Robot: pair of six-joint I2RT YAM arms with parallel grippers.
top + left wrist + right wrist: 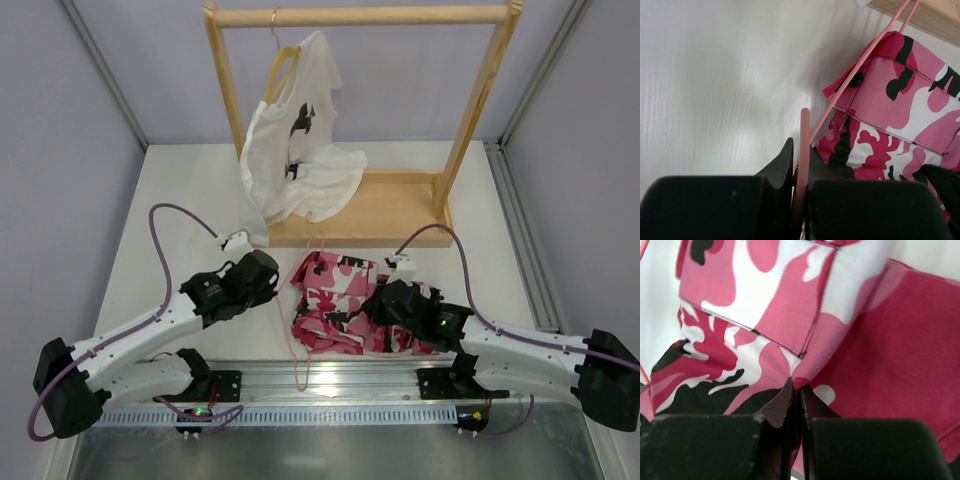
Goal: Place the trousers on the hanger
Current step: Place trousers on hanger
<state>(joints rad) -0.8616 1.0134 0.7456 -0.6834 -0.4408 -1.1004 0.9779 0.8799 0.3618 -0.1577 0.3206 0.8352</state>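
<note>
Two grips are seen at once. The left gripper [800, 151] is closed on the hook of the pink wire hanger [803, 125], and the wire is seen running straight out from between its fingers. The right gripper [796, 387] is pinched tight on a raised fold of the camouflage trousers [330, 300], with cloth spread out beyond its fingertips and to both sides.

The trousers are bunched on the table [180, 190], just to the right of the left gripper and directly under the right one. The hanger is laid along the heap's left edge, and one thin wire is crossed over a corner of the cloth just ahead of the left fingers.

The step in hand is judged to be the threading: hanger and cloth are both secured, and the trousers' left part already lies over the hanger's bottom bar. Next, the pinched fold would need to be lifted and drawn over that bar too, while the hanger is held steady and clear of the table.

The hanger's long axis is run away from the left gripper, with what looks like a shoulder corner at the far end, near the base of the wooden rack [400, 205]. The heap is spread from one gripper across to the other; which way the legs point cannot be told.
</note>
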